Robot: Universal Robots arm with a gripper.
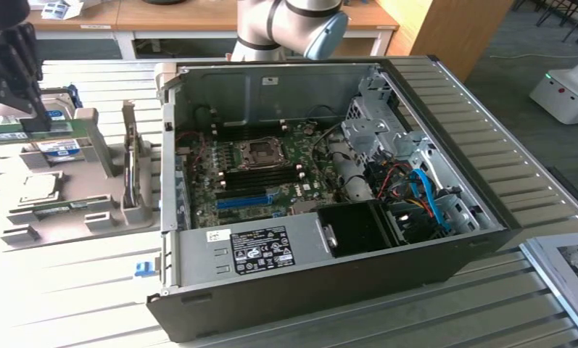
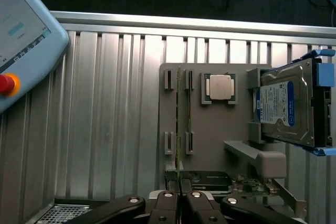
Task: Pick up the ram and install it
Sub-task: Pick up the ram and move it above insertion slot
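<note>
The ram [image 1: 25,133] is a thin green stick, held level in the air at the exterior view's far left, above the grey holder tray [image 1: 71,217]. My gripper [image 1: 19,116] is shut on its top edge. In the wrist view the ram [image 2: 179,124] appears edge-on as a narrow green line running out from between the black fingers [image 2: 167,205] of the gripper [image 2: 181,200], over the empty slot brackets of the tray [image 2: 210,129]. The open computer case [image 1: 366,239] with its motherboard [image 1: 259,174] lies toward the exterior view's right of the gripper.
On the tray sit a square silver processor [image 2: 219,86] and an upright hard drive [image 2: 286,108]. A teach pendant [image 2: 21,40] lies on the slatted metal table [image 2: 105,119]. Inside the case are a blue slot strip [image 1: 242,199], a drive cage [image 1: 376,130] and cables [image 1: 419,192].
</note>
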